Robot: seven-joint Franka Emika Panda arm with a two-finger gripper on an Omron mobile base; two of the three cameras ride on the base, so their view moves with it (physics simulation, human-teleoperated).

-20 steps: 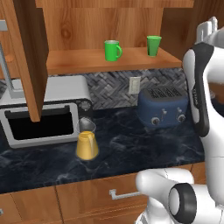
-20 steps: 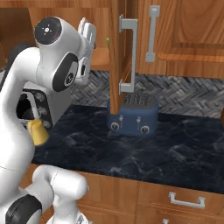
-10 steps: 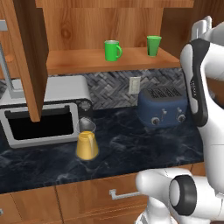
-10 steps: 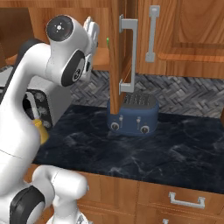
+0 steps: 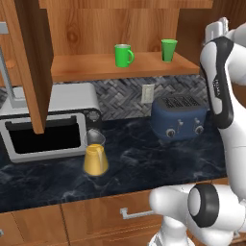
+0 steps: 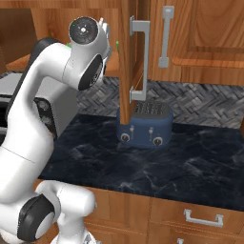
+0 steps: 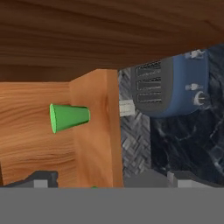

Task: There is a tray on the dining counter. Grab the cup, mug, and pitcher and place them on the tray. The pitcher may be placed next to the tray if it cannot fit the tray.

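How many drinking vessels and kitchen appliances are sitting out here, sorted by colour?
Green: 2, the mug and the cup on the wooden shelf
Orange-yellow: 1, the pitcher
Blue: 1, the toaster
Silver: 1, the microwave
Total: 5

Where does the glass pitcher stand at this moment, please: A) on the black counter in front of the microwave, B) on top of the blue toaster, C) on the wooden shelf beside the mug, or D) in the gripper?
A: the pitcher stands on the black counter just in front of the microwave.
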